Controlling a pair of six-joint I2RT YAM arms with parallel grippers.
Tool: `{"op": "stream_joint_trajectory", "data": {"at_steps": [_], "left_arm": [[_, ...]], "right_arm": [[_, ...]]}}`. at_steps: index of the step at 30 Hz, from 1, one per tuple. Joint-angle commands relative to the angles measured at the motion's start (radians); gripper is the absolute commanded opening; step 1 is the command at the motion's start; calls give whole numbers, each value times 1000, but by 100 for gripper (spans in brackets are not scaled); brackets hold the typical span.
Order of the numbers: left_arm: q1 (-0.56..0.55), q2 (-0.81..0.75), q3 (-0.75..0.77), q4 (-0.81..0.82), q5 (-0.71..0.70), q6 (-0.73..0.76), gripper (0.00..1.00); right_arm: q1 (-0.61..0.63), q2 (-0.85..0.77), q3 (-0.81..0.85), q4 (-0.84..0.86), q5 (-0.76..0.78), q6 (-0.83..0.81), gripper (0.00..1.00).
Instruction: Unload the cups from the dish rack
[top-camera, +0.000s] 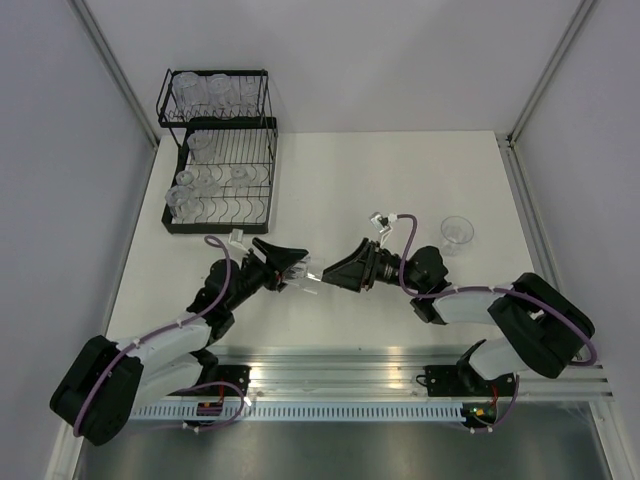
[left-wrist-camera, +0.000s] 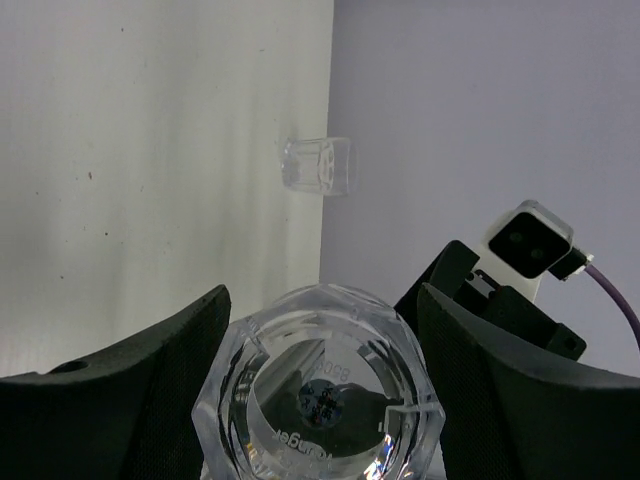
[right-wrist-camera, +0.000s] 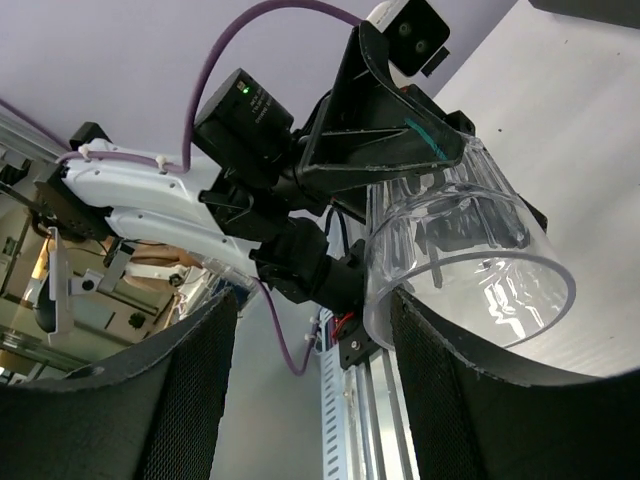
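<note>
My left gripper (top-camera: 290, 268) (left-wrist-camera: 322, 400) is shut on a clear cup (top-camera: 303, 272) (left-wrist-camera: 320, 390) and holds it level above the table's near middle, mouth toward the right arm. My right gripper (top-camera: 335, 272) (right-wrist-camera: 315, 390) faces it with its jaws open. One right finger reaches into that cup's mouth, with the near edge of its rim between the fingers. The black wire dish rack (top-camera: 270, 165) stands at the far left, with several cups on its upper tier (top-camera: 215, 92) and its lower tier (top-camera: 200, 182).
One clear cup (top-camera: 457, 233) (left-wrist-camera: 318, 166) stands upright on the white table at the right, behind the right arm. Grey walls close off both sides, and a metal rail (top-camera: 380, 385) runs along the near edge.
</note>
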Motion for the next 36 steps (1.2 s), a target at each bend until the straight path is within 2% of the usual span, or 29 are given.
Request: {"op": "stream_joint_trajectory", "data": {"at_steps": [1, 9, 12, 13, 15, 16, 17, 18, 19, 20, 22, 23, 25, 26, 31, 32, 34, 35, 36], "left_arm": [[-56, 39, 59, 86, -45, -57, 2], [-130, 80, 61, 139, -96, -92, 2], [-144, 100, 90, 118, -99, -74, 2], [-145, 108, 101, 119, -96, -68, 2], [-147, 125, 105, 122, -85, -68, 2], [-147, 138, 105, 131, -84, -69, 6], [-147, 143, 104, 136, -81, -71, 13], [-147, 145, 102, 141, -79, -71, 20], [-147, 149, 101, 141, -81, -71, 27], [-147, 148, 99, 139, -91, -68, 47], [-145, 140, 95, 133, -111, -59, 66], [-142, 122, 93, 94, -145, -52, 82], [-141, 82, 99, 23, -197, -16, 92], [-136, 32, 104, -67, -264, -5, 98], [-130, -130, 133, -249, -427, 114, 100], [-128, -153, 148, -285, -464, 144, 100], [-130, -194, 226, -451, -499, 246, 100], [-128, -199, 260, -526, -527, 280, 100], [-130, -191, 330, -633, -535, 355, 100]], "right_arm": [[28, 21, 62, 89, 36, -70, 68], [71, 40, 113, -42, 68, -139, 64], [74, 32, 115, -68, 82, -156, 54], [75, 34, 118, -72, 82, -161, 41], [74, 34, 115, -76, 85, -161, 27], [75, 31, 112, -76, 84, -163, 11], [74, 29, 110, -77, 84, -164, 3], [74, 26, 107, -80, 84, -169, 1], [74, 16, 104, -85, 87, -172, 1], [74, 8, 98, -98, 88, -182, 1], [74, -27, 89, -120, 108, -198, 1], [74, -43, 84, -166, 117, -224, 1], [75, -105, 82, -233, 136, -262, 1], [74, -132, 81, -317, 172, -282, 1], [74, -336, 110, -613, 333, -426, 1], [75, -360, 140, -819, 376, -467, 1], [75, -389, 272, -1074, 582, -573, 1], [75, -385, 320, -1320, 660, -604, 1], [74, -359, 366, -1430, 824, -626, 1]]}}
